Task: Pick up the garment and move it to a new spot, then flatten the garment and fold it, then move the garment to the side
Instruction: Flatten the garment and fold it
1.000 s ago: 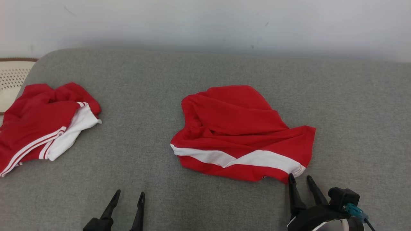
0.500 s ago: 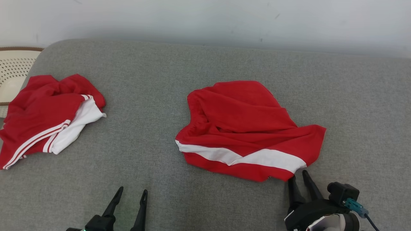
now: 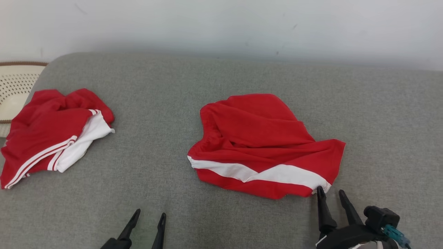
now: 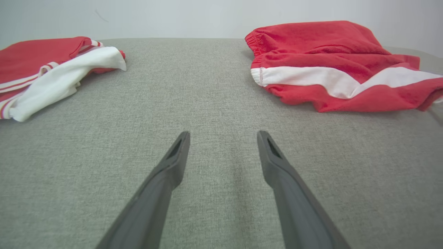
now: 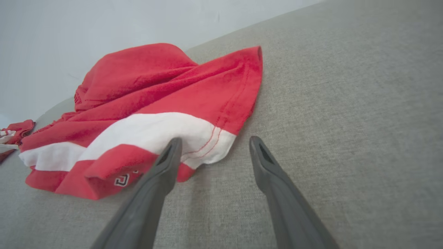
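Right arm: the right hand (image 3: 331, 191) rises from the lower right of the head view, its fingers pointing up and away over the cushion.
Right hand state: the two long dark fingers are spread, with nothing between them.
Right hand contact: the inner fingertip sits at the near white corner of the red cotton shorts with a broad white band (image 3: 263, 138). The pictures do not show whether it touches the cloth.
Left arm: the left hand (image 3: 150, 212) lies low at the bottom of the head view, pointing forward over bare fabric.
Left hand state: its fingers are parted and empty, well apart from both garments.
Garment place: the shorts lie crumpled at the middle of the grey woven-fabric cushion (image 3: 221, 79), their hem corner toward the right hand.
Right wrist view adds: double red stitching along the hem and a small white printed mark on the folded red edge.
Left wrist view adds: the gathered elastic waistband at the shorts' far end.
Textures: the shorts are soft, slightly fuzzy knit, and the cushion is a coarse flat weave with a rounded far corner.
Other cloth: a second red garment with thin white stripes and a white panel (image 3: 45, 128) lies rumpled at the cushion's left end.
Beyond it: a cream perforated basket with a brown rim (image 3: 14, 86) stands against the plain white wall (image 3: 221, 24).
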Available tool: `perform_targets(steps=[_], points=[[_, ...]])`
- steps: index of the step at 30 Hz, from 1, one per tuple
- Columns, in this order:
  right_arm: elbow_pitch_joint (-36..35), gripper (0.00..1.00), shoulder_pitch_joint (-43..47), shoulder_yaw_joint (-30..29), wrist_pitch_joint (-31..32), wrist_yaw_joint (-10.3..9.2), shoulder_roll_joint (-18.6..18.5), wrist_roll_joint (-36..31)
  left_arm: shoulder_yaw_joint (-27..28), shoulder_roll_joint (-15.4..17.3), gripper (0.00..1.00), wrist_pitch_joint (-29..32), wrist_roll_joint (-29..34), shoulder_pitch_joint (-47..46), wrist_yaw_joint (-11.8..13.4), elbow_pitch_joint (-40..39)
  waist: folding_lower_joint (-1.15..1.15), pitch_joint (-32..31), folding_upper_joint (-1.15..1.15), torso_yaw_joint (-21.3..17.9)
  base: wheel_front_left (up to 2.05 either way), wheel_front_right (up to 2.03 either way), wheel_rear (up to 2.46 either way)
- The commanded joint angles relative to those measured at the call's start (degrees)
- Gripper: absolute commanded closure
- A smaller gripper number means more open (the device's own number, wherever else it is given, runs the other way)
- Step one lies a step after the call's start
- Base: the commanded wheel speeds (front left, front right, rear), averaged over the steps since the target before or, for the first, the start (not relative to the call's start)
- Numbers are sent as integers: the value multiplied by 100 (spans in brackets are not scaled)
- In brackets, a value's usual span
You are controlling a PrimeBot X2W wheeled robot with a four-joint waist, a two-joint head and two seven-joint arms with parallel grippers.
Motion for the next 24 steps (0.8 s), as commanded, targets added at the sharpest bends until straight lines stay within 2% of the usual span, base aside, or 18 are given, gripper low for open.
perform_targets(steps=[1, 5, 13, 24], points=[[-80, 0, 116, -14, -1, -6, -19, -33, -4, 8, 0, -6, -30, 147, 29, 41, 0, -119, -1, -86, 0, 0, 0], [-201, 0, 227, 10, -1, -6, 3, 148, -54, 5, 0, -6, -70, 162, 50, 45, 0, -176, -1, -147, 0, 0, 0], [44, 0, -85, 100, -1, -6, 73, 542, -107, 5, 0, -6, -57, -12, 8, 50, 0, 32, -1, -11, 0, 0, 0], [571, 0, -363, -81, 0, -6, 117, 337, -53, 4, 0, -6, -23, 16, -37, 112, 0, 108, -1, 176, 0, 0, 0]])
